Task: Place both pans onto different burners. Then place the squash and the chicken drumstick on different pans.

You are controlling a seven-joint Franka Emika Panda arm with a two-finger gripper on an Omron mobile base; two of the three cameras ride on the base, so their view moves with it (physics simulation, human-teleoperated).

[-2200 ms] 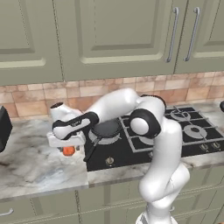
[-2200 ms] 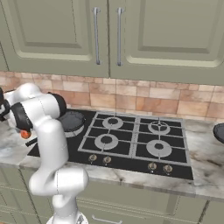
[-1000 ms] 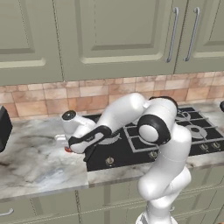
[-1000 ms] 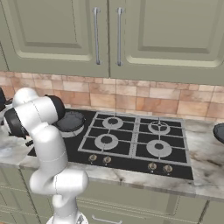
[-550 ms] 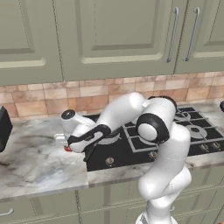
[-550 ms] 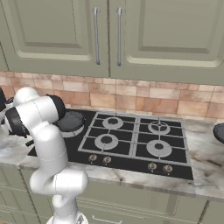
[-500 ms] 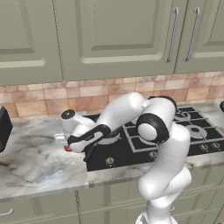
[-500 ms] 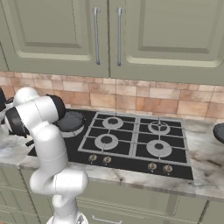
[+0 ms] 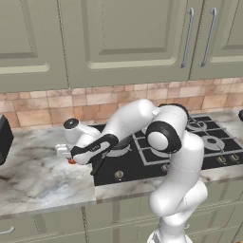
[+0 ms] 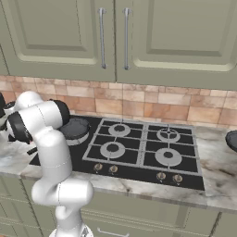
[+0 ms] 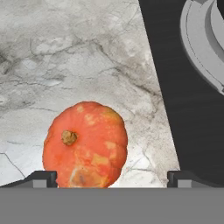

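The squash [image 11: 85, 144], an orange-red lump with a small stem, lies on the marble counter beside the cooktop's left edge. My gripper [image 11: 113, 179] is open and points down at it, with one fingertip [image 11: 41, 178] on each side and the squash nearer the left one. From the left base camera the gripper [image 9: 69, 158] hangs low over the squash [image 9: 72, 161]. One black pan [image 10: 74, 127] sits on the rear-left burner. A second pan [image 10: 232, 139] lies on the counter at the far right. The chicken drumstick is out of view.
The black cooktop [image 10: 139, 152] carries grey gas burners [image 10: 167, 157] and a row of knobs along its front. A grey burner ring [image 11: 199, 43] lies just right of the squash. A dark appliance [image 9: 4, 142] stands at the counter's left end. Wall cabinets hang above.
The hand has mainly turned in place just over the squash, then almost stopped. The jaws stayed open. The squash has shifted slightly towards the back; the pans have not moved.
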